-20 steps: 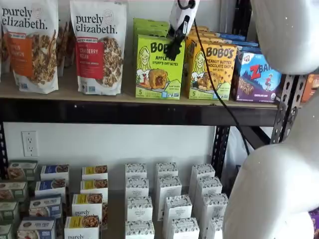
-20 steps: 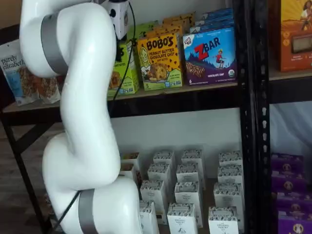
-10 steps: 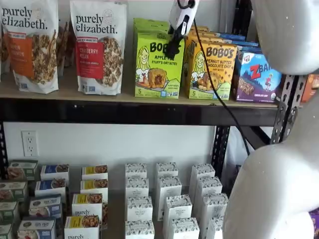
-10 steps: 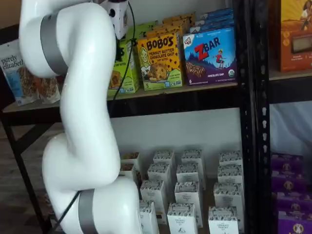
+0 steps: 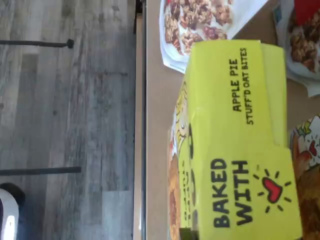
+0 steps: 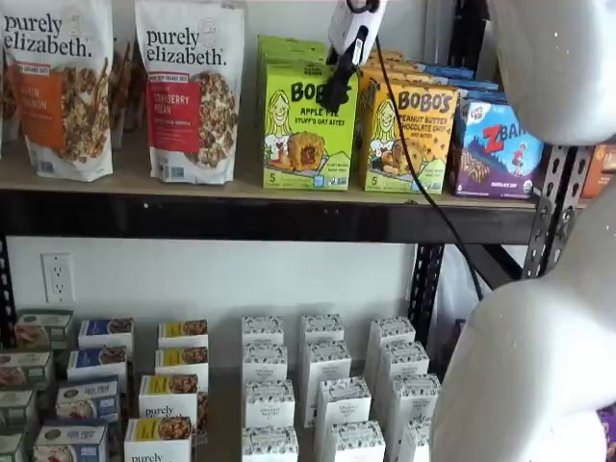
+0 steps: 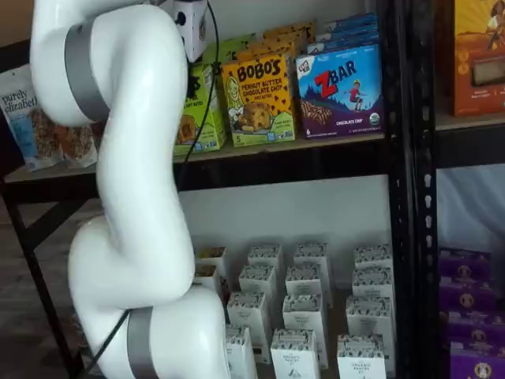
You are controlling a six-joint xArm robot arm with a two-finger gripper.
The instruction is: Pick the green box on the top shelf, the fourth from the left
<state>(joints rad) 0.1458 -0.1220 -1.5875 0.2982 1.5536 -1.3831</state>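
claw clamped on green box top

I have the green box standing upright on the top shelf, at its front edge, with more boxes of its kind lined up behind it. To its left stands a Purely Elizabeth granola bag, with another granola bag further left. Just to its right is the Bobo's peanut butter carton, then the ZBar box. The gripper sits at the green box's upper right corner, in front of its face. Below the shelf, small white cartons stand in rows
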